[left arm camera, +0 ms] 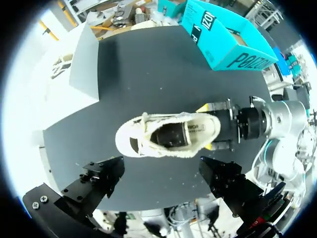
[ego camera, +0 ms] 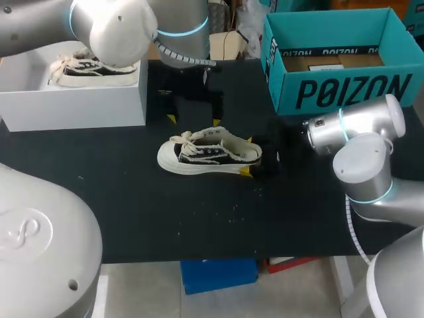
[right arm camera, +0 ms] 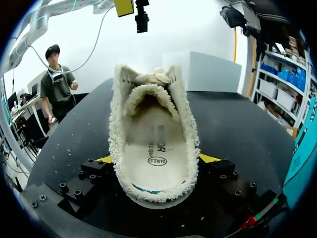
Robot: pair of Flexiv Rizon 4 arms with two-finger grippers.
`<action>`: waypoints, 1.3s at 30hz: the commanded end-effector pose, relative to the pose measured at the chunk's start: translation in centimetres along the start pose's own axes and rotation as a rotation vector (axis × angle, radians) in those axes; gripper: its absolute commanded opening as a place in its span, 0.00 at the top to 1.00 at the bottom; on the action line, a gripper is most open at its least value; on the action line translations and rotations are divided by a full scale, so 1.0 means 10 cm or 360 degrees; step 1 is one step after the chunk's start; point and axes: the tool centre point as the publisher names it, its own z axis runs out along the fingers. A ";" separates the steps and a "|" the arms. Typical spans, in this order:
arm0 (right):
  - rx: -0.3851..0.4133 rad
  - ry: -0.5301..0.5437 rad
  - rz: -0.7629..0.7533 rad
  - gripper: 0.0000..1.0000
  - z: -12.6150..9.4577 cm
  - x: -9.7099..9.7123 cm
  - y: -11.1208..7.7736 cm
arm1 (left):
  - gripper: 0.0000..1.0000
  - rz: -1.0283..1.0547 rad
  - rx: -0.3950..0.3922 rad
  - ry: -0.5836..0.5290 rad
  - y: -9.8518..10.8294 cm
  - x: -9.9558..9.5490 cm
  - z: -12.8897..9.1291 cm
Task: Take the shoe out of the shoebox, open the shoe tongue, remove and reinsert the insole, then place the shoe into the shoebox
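Our right pincer (ego camera: pixel 247 156) clamps both sides of the heel of the shoe (ego camera: pixel 209 154), which stands on its sole mid-desk (ego camera: pixel 132 199), while our left pincer (ego camera: pixel 193 120) hangs above it, spread wide and empty.

The right arm (ego camera: pixel 361 142) reaches in low, and the right gripper (ego camera: pixel 247 156) clamps the heel of the sneaker (ego camera: pixel 209 154), one finger on each side. The left arm (ego camera: pixel 112 26) holds the left gripper (ego camera: pixel 193 120) above the sneaker, pointing down, fingers spread wide.
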 end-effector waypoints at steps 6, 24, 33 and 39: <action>0.0004 -0.0002 0.0002 1.00 0.01 0.00 0.00 | 0.00 -0.0406 -0.0264 -0.0232 -0.15 0.26 0.33; 0.0004 -0.0002 0.0002 1.00 0.01 0.00 0.00 | 0.00 -0.0196 -0.0302 -0.0556 -0.19 0.39 0.71; 0.0004 -0.0002 0.0002 1.00 0.01 0.00 0.00 | 0.00 -0.0207 -0.0323 -0.0745 -0.15 0.34 0.95; 0.0004 -0.0002 0.0002 1.00 0.01 0.00 0.00 | 0.00 -0.0217 -0.0337 -0.0819 -0.13 0.26 0.99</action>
